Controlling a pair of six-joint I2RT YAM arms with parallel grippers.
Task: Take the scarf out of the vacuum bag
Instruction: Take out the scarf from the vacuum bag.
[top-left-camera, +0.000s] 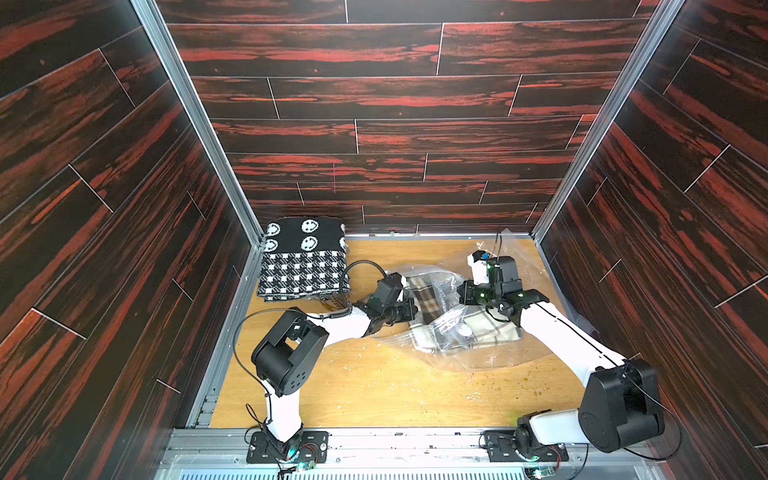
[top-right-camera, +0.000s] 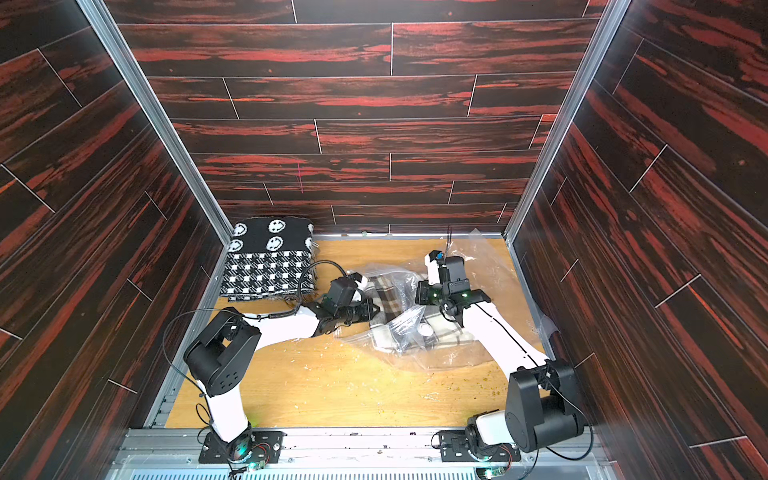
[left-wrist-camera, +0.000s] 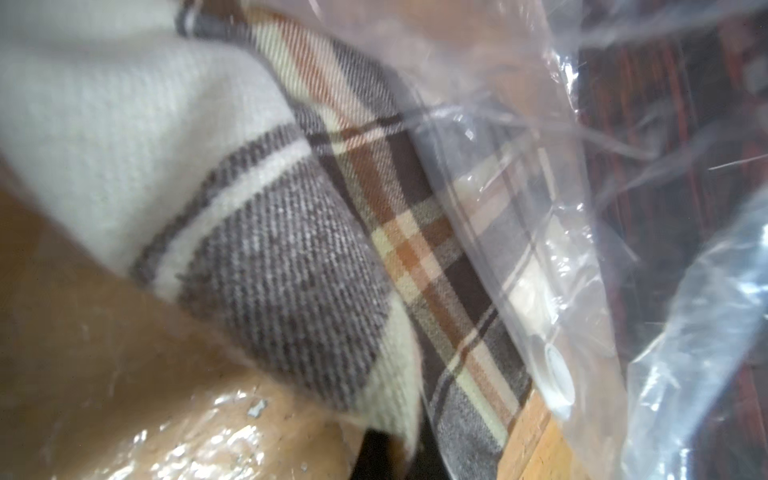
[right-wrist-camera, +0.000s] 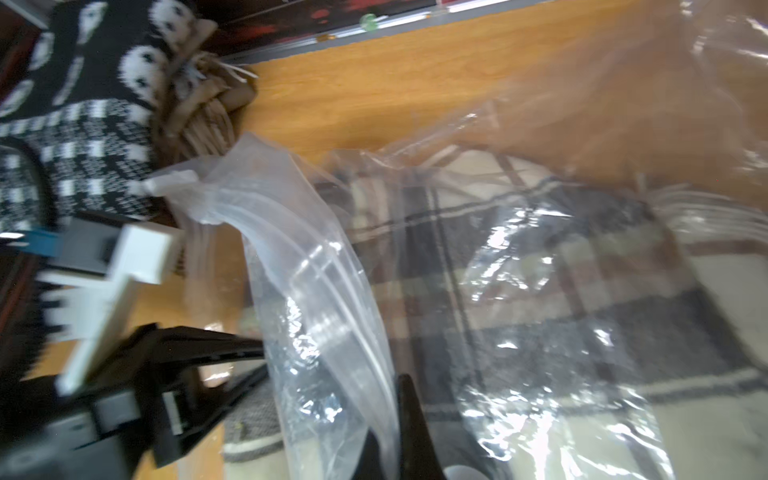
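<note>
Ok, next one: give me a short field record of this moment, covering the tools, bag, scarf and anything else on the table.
left tool: shut on beige-brown plaid scarf, at bag mouth
right tool: shut on clear crinkly plastic vacuum bag
scarf: largely inside bag, not yet out
round white valve disc: on bag face, above scarf
also present: folded black-and-white knitted cloth, back left corner of wooden table

No text, label, brand or number was legible in any view. The only sign-like marks were white smiley-face motifs, knitted into the black band of the folded black-and-white textile (top-left-camera: 305, 237) in the far corner. The white valve disc (top-left-camera: 463, 331) on the vacuum bag (top-left-camera: 490, 353) appeared too small and blurred to show any marking.
</note>
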